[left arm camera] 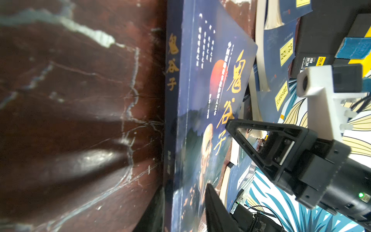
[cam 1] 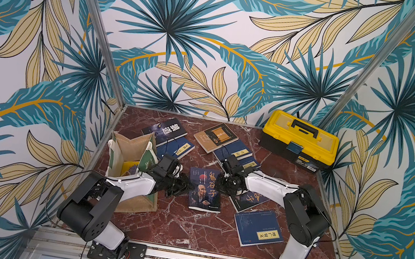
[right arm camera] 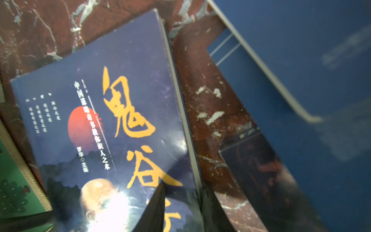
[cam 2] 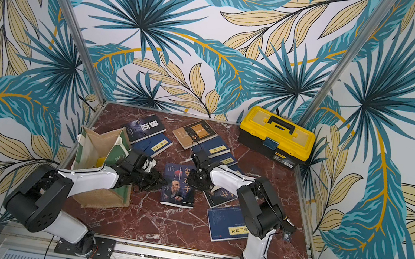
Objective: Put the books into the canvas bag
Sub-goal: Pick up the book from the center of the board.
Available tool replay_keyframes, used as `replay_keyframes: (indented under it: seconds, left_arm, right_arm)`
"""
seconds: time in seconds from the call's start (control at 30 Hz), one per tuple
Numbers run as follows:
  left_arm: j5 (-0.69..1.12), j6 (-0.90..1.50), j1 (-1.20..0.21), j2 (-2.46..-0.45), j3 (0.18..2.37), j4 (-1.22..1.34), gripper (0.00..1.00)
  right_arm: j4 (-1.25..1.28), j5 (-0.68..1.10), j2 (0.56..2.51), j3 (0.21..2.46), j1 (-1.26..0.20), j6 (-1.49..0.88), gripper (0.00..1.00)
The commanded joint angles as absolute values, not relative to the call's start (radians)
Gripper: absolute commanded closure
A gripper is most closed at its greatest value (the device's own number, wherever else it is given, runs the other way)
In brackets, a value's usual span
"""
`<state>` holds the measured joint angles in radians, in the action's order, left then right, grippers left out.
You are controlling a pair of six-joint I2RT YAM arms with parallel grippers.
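A dark blue book [cam 1: 204, 192] with an orange title and a bald man's face lies mid-table between both arms. My left gripper [cam 1: 186, 186] straddles its spine edge: in the left wrist view one finger [left arm camera: 212, 209] rests on the cover and the other runs along the spine's table side, but my left gripper [left arm camera: 180, 213] is not yet shut on the book [left arm camera: 200, 100]. My right gripper [cam 1: 219, 185] straddles the opposite page edge [right arm camera: 186, 204]; whether it presses does not show. The canvas bag [cam 1: 126, 148] stands open at the left with a yellow book [cam 1: 128, 168] inside.
Other books lie around: a dark one [cam 1: 167, 130] and a navy one [cam 1: 178, 149] behind the bag, a tan one [cam 1: 215, 137], navy ones [cam 1: 239, 152] at the back, one under my right arm [cam 1: 248, 199], one at front right [cam 1: 258, 228]. A yellow toolbox [cam 1: 300, 138] sits back right.
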<state>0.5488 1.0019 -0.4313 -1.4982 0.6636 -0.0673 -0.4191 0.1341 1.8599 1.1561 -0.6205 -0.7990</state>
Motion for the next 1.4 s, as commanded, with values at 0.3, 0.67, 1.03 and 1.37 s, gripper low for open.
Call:
replay_keyframes:
  seconds: [0.3, 0.67, 1.03, 1.37]
  left_arm:
    - [0.631, 1.025, -0.493, -1.458, 0.748, 0.116, 0.68]
    - [0.627, 1.009, -0.495, -1.422, 0.753, 0.116, 0.9]
    - [0.512, 0.771, -0.49, -1.301, 0.952, -0.264, 1.0]
    - [0.312, 0.488, -0.444, -1.184, 1.25, -0.675, 1.0]
  right_arm:
    - [-0.417, 0.25, 1.864, 1.115, -0.653, -0.802, 0.64]
    - [-0.443, 0.228, 1.796, 1.122, -0.654, -0.797, 0.62]
    - [-0.541, 0.157, 1.648, 1.215, -0.655, -0.74, 0.55]
    - [-0.579, 0.113, 1.568, 1.338, -0.673, -0.706, 0.53]
